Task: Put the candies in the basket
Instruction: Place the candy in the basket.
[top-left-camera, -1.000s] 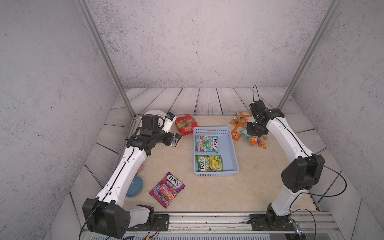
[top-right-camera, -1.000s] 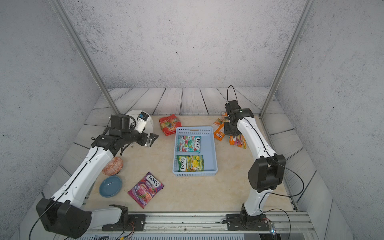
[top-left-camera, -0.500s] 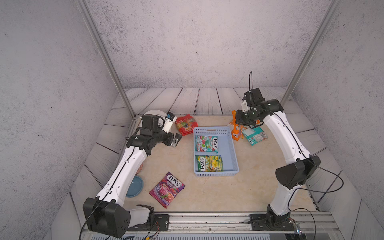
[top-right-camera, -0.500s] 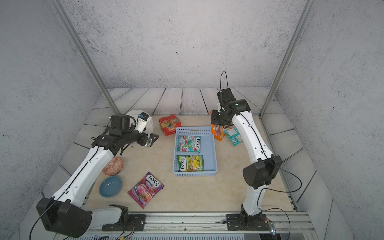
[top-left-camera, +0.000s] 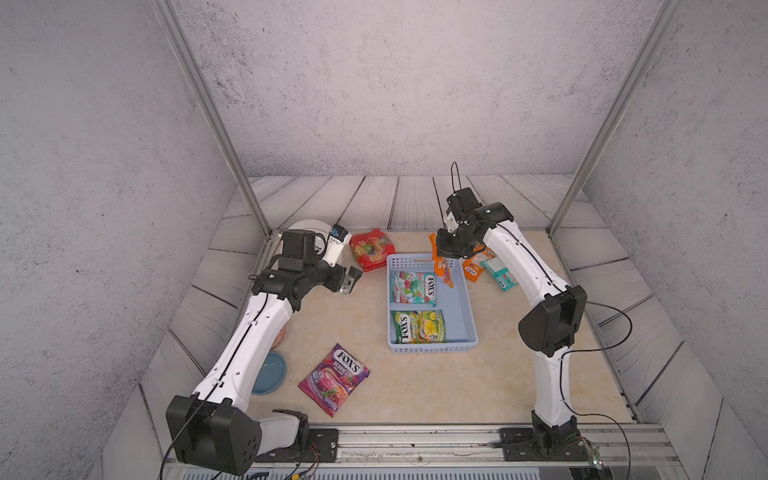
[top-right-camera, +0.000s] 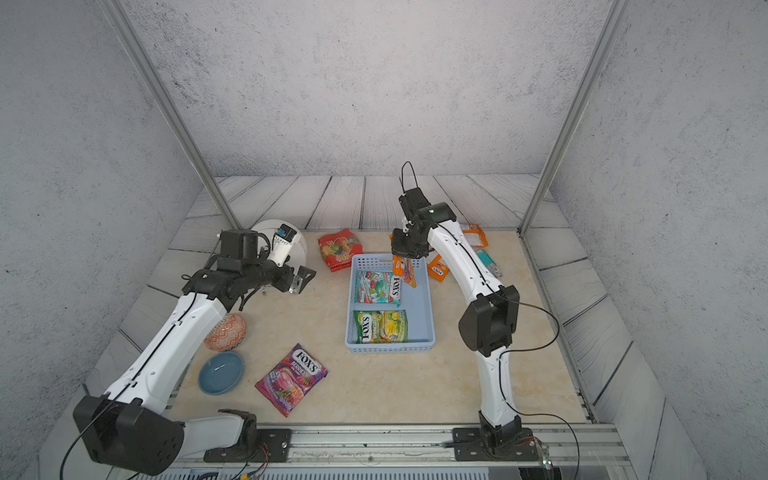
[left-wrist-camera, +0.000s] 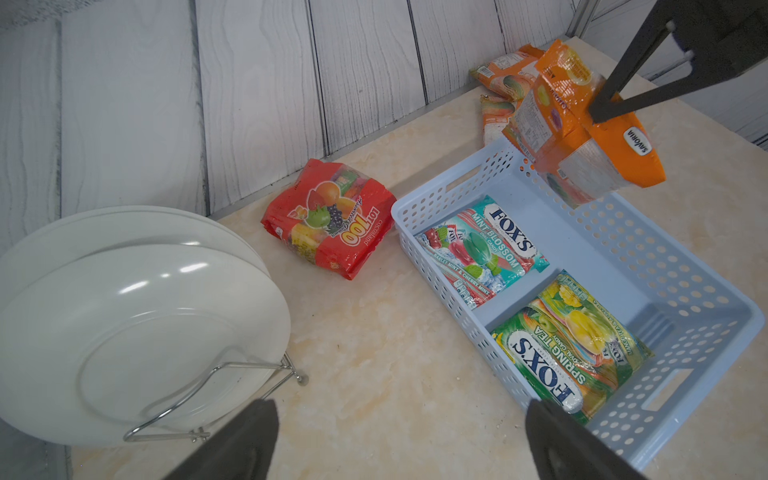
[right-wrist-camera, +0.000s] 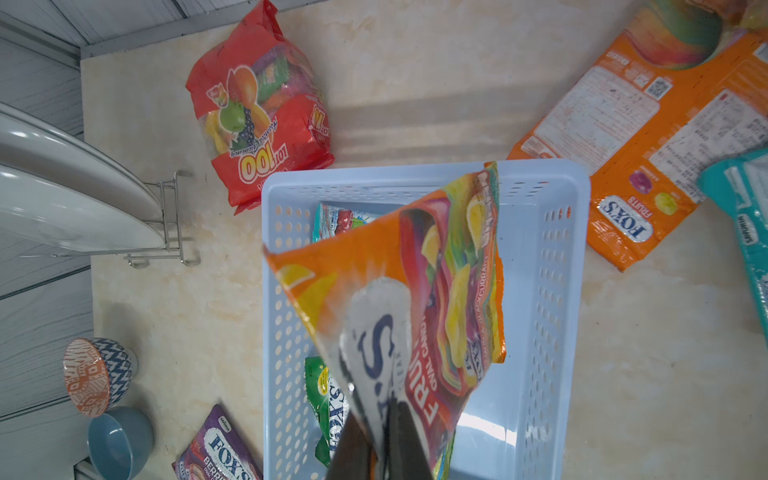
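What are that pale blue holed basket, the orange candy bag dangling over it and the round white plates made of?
Pale blue basket: likely moulded plastic, smooth and matte, with regular holes. Orange candy bag: thin glossy plastic film; it crinkles and glares. Round white plates: probably glazed ceramic, given sharp highlights, though melamine is possible.

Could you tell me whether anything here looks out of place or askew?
The patterned bowl stands upright beside the blue bowl. The orange bag merely hangs crooked from the right hand over the basket.

White arms (top-left-camera: 253, 336), black joints (top-left-camera: 548, 320), black cables (top-left-camera: 630, 330), black left gripper (top-left-camera: 350, 281).
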